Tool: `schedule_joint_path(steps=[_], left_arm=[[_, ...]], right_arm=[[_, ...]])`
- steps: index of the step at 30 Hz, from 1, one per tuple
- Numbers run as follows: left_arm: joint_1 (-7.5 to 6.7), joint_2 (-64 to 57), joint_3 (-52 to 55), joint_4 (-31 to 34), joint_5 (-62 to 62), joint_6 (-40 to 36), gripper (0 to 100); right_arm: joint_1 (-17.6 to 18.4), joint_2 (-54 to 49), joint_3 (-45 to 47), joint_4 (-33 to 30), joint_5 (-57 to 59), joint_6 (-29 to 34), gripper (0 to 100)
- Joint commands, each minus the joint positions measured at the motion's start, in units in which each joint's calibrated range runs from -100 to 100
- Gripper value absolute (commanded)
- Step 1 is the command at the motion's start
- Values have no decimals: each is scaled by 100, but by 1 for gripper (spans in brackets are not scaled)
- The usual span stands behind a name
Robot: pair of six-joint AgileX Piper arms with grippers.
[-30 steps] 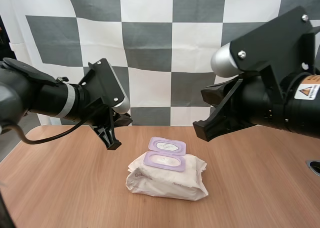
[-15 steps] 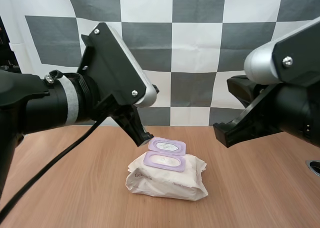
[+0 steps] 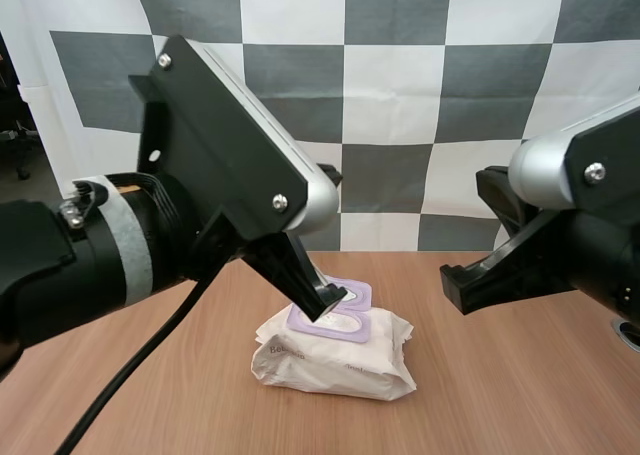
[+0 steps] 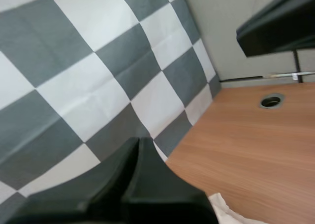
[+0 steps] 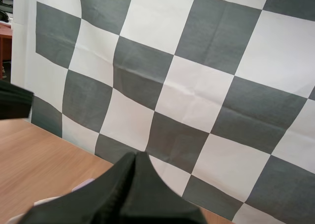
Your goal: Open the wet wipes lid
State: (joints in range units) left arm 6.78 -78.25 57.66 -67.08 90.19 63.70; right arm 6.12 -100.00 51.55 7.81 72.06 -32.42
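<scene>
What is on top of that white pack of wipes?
A purple lid flipped back from its purple frame on the pack. The left pincer tip covers part of the lid, so contact cannot be judged.

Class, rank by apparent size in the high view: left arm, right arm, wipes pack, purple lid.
1. left arm
2. right arm
3. wipes pack
4. purple lid
Arms sit nearer the camera, so true size is unsure.

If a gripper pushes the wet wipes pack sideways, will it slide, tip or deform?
The wet wipes pack would probably dent first: it looks soft and wrinkled. Lying flat on the table, it should slide, not tip or roll.
</scene>
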Motion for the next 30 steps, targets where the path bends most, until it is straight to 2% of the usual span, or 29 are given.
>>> schedule_joint_path(steps=[1,5,9,10,11,12,14,17,21,23,25,27,30], left_arm=[[4,-301,-1,101,-1419,-704,0],[4,-427,16,840,-2981,-1681,0],[4,-427,46,2465,-3731,-3324,0],[4,-427,46,2703,-3827,-3657,0],[4,-437,46,3248,-3968,-4388,0],[4,-452,46,3326,-3965,-4483,0],[-34,-571,46,4222,-3989,-5381,0],[-192,-669,56,4645,-3811,-5659,0],[-397,-879,91,4803,-3386,-5659,0],[-481,-1032,248,5158,-3448,-5712,0],[-570,-1267,661,5676,-3938,-5892,0],[-595,-1450,1226,6023,-4653,-5993,0],[-595,-1655,2098,6139,-6064,-5984,0]], right_arm=[[-21,0,144,-129,-86,106,0],[-29,0,264,-410,-280,243,0],[-43,0,446,-781,-713,392,0],[-52,0,476,-827,-800,423,0],[-83,0,577,-922,-974,566,0],[-98,0,620,-934,-1034,581,0],[-196,0,962,-1105,-1200,832,0],[-217,0,1213,-1110,-1200,946,0],[-217,0,1567,-1110,-1331,1171,0],[-217,0,1687,-1110,-1495,1250,0],[-217,0,1862,-1161,-1638,1261,0],[-217,0,2062,-1161,-1925,1261,0],[-217,0,2361,-1203,-2529,1261,0]])
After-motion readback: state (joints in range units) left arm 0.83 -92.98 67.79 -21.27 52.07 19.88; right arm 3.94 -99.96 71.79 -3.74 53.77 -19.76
